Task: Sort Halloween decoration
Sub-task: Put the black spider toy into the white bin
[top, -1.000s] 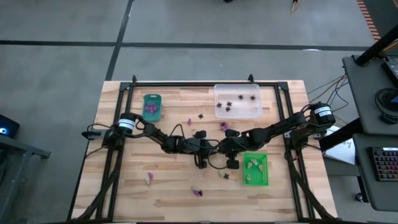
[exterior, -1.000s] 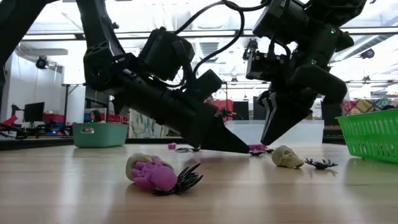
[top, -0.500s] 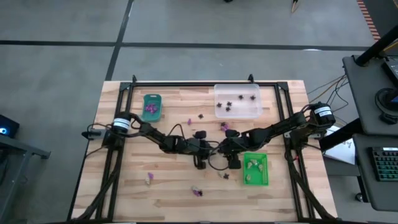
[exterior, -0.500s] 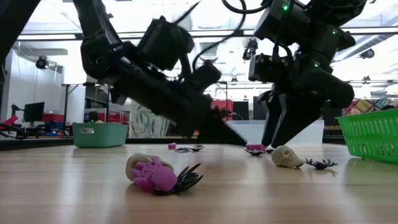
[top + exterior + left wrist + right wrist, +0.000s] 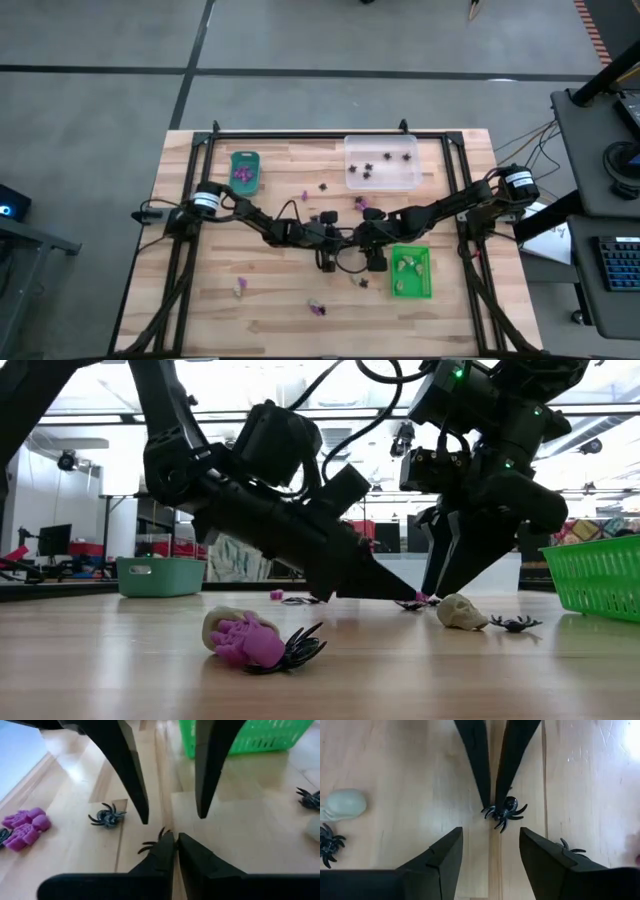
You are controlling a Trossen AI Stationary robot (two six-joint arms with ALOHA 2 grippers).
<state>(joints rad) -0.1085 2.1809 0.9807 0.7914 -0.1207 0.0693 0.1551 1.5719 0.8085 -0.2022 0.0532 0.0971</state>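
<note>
Black spider (image 5: 504,811) between closed left jaws (right's apart)

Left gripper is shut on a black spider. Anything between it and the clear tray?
Yes. The open right gripper faces the left gripper tip to tip, just short of the black spider, and its arm lies toward the clear tray. Lifting should clear it.

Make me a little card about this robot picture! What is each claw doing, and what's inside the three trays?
left gripper: shut on the black spider, low over the table's middle
right gripper: open, facing the left one tip to tip, holding nothing
teal tray: purple trinkets
clear tray: black trinkets
green tray: pale trinkets
</note>
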